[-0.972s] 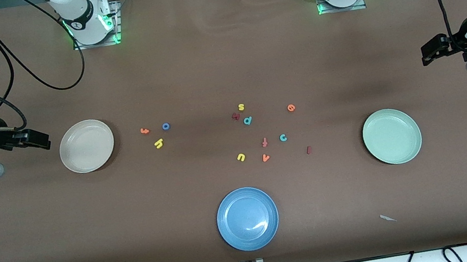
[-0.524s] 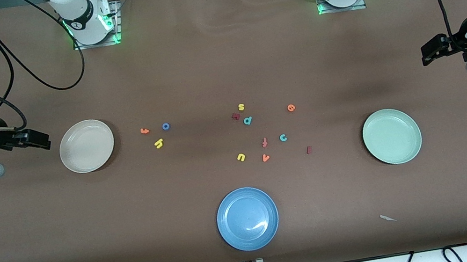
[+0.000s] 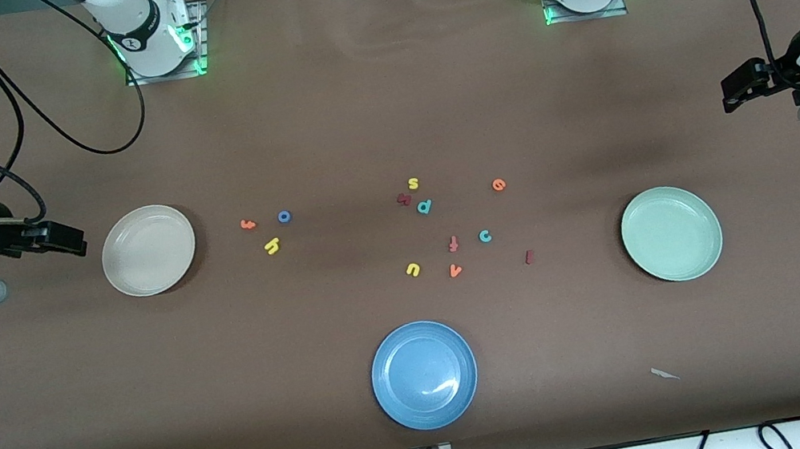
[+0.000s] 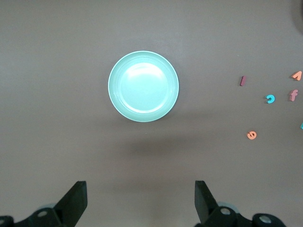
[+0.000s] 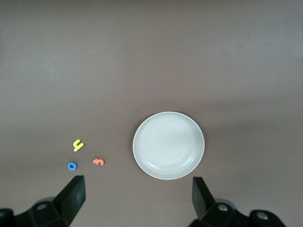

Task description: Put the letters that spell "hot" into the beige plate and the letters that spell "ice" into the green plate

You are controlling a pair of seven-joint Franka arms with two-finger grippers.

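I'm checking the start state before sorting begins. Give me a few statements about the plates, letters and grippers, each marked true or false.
1. The beige plate holds no letters. True.
2. The teal c lies in the green plate. False: it lies on the table, toward the middle.
3. The blue o lies beside the orange t. True.
4. The left gripper holds the dark red i. False: it is open and empty, and the i lies on the table.
5. The right gripper is shut. False: it is open.

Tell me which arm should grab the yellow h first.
The right arm. Its open right gripper hovers by the beige plate, with the yellow h just past it. The left gripper waits at the green plate's end.
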